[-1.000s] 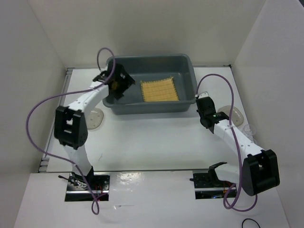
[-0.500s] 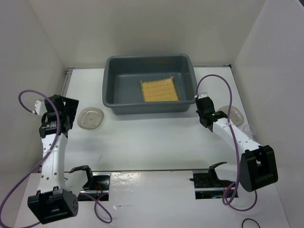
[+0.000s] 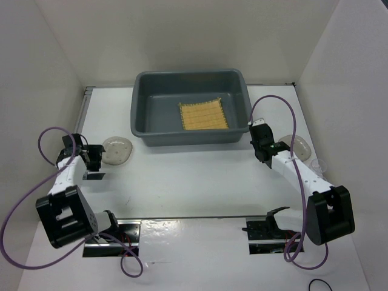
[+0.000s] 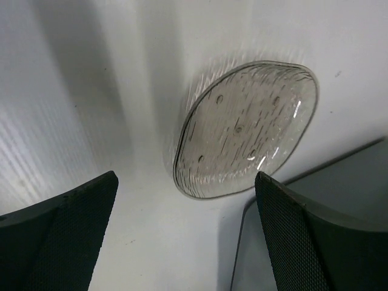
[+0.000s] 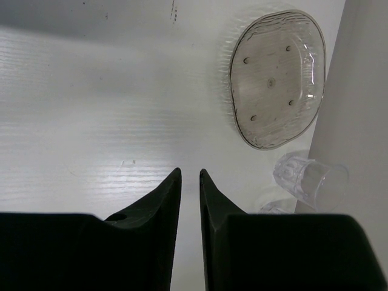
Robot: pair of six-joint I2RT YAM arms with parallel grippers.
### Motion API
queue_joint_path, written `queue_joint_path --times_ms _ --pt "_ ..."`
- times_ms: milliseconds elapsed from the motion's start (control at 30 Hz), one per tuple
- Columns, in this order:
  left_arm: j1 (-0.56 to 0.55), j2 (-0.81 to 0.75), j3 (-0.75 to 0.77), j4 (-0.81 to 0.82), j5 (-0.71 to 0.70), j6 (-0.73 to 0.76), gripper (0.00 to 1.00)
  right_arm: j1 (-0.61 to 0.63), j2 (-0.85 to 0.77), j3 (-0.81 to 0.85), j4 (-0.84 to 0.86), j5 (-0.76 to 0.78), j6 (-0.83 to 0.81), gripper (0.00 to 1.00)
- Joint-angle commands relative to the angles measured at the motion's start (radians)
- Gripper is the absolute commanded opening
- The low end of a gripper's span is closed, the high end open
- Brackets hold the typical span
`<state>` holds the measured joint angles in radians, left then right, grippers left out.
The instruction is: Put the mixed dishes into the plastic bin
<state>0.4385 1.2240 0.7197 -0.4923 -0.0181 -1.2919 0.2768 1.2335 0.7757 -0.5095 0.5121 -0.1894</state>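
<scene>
The dark grey plastic bin [image 3: 189, 138] stands at the back middle with the yellow woven mat [image 3: 204, 116] flat on its floor. A clear dish [image 3: 116, 150] lies on the table left of the bin and shows in the left wrist view [image 4: 245, 130]. My left gripper [image 3: 97, 162] sits low just left of it, open wide and empty [image 4: 185, 242]. A clear plate [image 3: 300, 147] and a clear cup [image 3: 316, 165] lie at the right wall; the right wrist view shows the plate [image 5: 276, 79] and the cup [image 5: 309, 176]. My right gripper [image 3: 260, 148] is shut and empty [image 5: 190, 173], left of them.
White walls close in the table on the left, back and right. The right wall [image 5: 364, 109] rises right beside the plate and cup. A second clear piece [image 5: 276, 207] lies by the cup. The arm bases and purple cables sit at the near edge.
My left arm has swung from the bin's left end out to the left and come down beside the clear dish on the table. The right arm has barely moved.
</scene>
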Motion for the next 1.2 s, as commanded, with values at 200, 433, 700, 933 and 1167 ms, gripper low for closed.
queue_joint_path --times_ms 200,433,700,933,1167 --pt "0.011 0.195 -0.06 0.207 0.113 0.012 0.96 -0.005 -0.025 -0.007 0.04 0.005 0.002 0.26" --pt "0.011 0.273 -0.091 0.308 0.168 0.054 0.66 -0.005 -0.025 -0.007 0.04 0.005 0.002 0.27" --pt "0.011 0.373 0.044 0.238 0.156 0.169 0.0 -0.005 -0.025 -0.007 0.04 0.005 0.002 0.27" --pt "0.026 0.103 0.3 0.069 -0.039 0.125 0.0 -0.005 -0.025 -0.007 0.04 0.005 0.002 0.27" --pt "0.002 0.189 0.498 0.366 0.337 0.031 0.0 -0.005 -0.025 -0.007 0.04 -0.004 0.002 0.27"
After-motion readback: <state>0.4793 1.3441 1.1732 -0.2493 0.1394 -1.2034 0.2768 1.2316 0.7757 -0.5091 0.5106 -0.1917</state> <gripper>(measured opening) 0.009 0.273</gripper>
